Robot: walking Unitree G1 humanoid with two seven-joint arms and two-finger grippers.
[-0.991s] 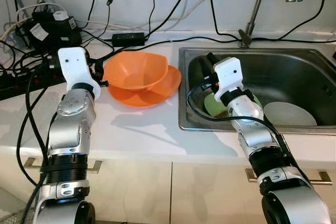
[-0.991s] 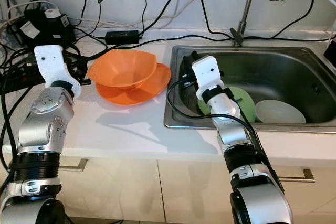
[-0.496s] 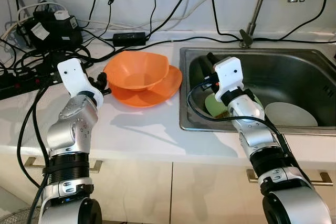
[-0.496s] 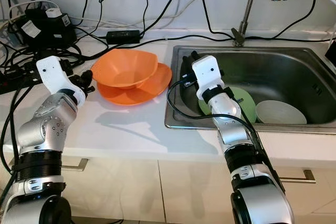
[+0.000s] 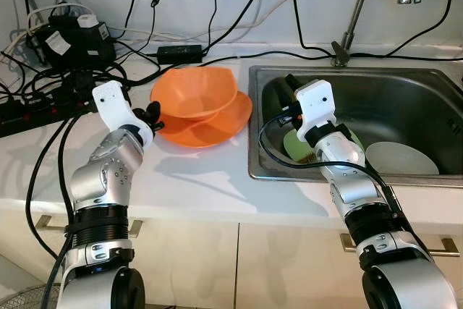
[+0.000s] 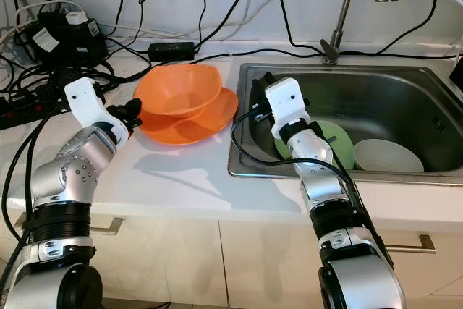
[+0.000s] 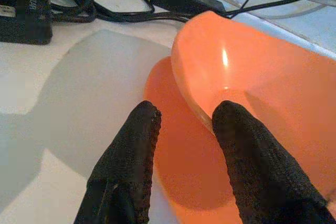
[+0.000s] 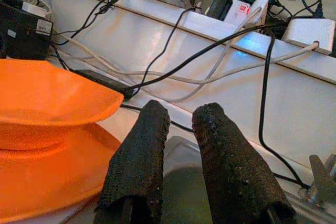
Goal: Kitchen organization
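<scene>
A white countertop [image 5: 195, 179] is shown with a stainless steel sink [image 5: 405, 106] let into it on the robot's right, and a tangle of black cables [image 5: 65, 70] and power adapters lying along the back wall. On the countertop, just beside the sink's left edge, an orange plate [image 5: 217, 127] is placed, and an orange bowl [image 5: 197, 95] is seated on top of it, tilted so that its near-left rim is lifted. In the sink basin a green plate [image 6: 334, 144] and a white plate [image 5: 401, 158] are laid flat. The bowl and plate are judged to be thin moulded plastic: light, stiff, not fragile, but smooth and glossy, so slipping under a weak pinch is to be expected. The bowl's rim is the recommended place of hold, with one finger inside the wall and one outside, since the curved body offers no purchase. The left gripper [image 7: 184, 124] is held at that rim with its fingers parted narrowly; one fingertip [image 7: 231, 119] is placed over the bowl's inner wall and the other over the plate below, with the rim edge between them, and no firm clamp can be confirmed. The right gripper [image 8: 176, 124] is held above the sink's left end, fingers slightly apart and holding nothing.
</scene>
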